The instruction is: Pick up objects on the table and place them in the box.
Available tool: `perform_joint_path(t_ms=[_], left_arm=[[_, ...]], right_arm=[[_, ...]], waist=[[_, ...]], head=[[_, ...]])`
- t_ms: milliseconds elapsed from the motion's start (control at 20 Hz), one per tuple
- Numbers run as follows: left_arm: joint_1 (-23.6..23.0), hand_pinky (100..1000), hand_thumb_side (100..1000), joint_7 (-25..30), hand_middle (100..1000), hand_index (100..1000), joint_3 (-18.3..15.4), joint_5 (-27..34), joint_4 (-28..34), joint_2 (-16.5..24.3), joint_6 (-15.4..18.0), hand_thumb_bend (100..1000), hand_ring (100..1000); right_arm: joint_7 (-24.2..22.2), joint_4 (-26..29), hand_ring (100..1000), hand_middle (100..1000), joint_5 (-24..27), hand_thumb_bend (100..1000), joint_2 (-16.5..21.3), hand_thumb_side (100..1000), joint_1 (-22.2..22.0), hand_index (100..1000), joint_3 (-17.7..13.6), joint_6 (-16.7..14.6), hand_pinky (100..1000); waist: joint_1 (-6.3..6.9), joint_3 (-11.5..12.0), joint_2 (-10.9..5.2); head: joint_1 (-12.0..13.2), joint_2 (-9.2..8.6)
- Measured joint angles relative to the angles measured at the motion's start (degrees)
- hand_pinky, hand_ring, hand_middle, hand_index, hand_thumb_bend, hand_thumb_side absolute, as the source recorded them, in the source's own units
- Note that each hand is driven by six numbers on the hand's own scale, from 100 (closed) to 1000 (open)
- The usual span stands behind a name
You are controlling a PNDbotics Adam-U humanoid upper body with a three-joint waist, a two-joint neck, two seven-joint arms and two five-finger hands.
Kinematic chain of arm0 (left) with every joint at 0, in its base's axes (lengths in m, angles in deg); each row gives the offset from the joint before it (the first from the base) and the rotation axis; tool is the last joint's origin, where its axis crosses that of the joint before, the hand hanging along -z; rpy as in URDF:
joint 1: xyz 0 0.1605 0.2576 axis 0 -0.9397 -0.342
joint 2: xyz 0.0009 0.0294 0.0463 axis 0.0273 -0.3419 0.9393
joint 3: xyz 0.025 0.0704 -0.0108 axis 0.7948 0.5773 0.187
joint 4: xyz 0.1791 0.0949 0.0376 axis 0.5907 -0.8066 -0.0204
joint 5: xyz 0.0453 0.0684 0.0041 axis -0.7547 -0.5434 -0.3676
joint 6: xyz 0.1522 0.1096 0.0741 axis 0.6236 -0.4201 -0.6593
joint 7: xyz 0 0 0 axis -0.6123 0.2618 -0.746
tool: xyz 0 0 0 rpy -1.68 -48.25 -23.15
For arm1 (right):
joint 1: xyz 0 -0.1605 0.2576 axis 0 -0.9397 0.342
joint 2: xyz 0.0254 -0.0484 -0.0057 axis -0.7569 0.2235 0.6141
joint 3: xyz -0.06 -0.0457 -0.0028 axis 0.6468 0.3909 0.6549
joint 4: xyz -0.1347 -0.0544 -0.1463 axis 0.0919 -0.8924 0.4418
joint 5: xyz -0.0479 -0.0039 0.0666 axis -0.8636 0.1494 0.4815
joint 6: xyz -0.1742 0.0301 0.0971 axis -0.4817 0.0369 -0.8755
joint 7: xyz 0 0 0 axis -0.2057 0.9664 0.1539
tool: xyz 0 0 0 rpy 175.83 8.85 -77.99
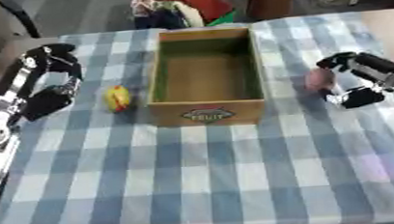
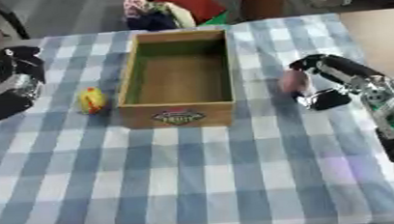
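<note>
Wooden fruit box [image 1: 207,111] sits mid-table on the blue checked cloth [image 1: 196,181], and we see nothing inside it. Our right hand [image 2: 322,85] curls around a pinkish object [image 2: 293,82] right of the box. Our left hand [image 1: 51,87] hangs curled, holding nothing, near a yellow-red fruit [image 1: 118,98] left of the box.

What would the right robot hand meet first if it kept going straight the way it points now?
The right robot hand points toward the view's left, and the pink object sits right at its fingers, so it meets that first. Beyond it is the right wall of the wooden box. Contact with the pink object is unclear.
</note>
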Motion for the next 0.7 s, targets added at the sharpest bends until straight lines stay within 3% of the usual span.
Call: perform_joint_path(t_ms=[200, 400, 700], left_arm=[[0.0, 771, 363, 0.03, 647, 828, 0.01, 0.0, 0.0, 0.0, -0.03, 100, 653], [0.0, 770, 368, 0.09, 648, 828, 0.01, 0.0, 0.0, 0.0, -0.1, 100, 653], [0.0, 769, 363, 0.11, 648, 829, 0.01, 0.0, 0.0, 0.0, -0.13, 100, 653]], right_arm=[[2.17, 0.01, 736, 510, -0.64, 100, 0.0, 100, 0.0, 669, -0.25, 0.21, 758], [5.02, 0.05, 694, 408, -1.47, 100, -0.02, 100, 0.06, 559, -0.38, 0.39, 729], [9.26, 0.09, 642, 311, -2.69, 100, -0.15, 100, 0.56, 466, -0.38, 0.66, 691]], waist=[[0.0, 0.0, 0.0], [0.01, 0.01, -0.01], [0.01, 0.06, -0.07]], head=[[0.0, 0.0], [0.0, 0.0], [-0.04, 0.0]])
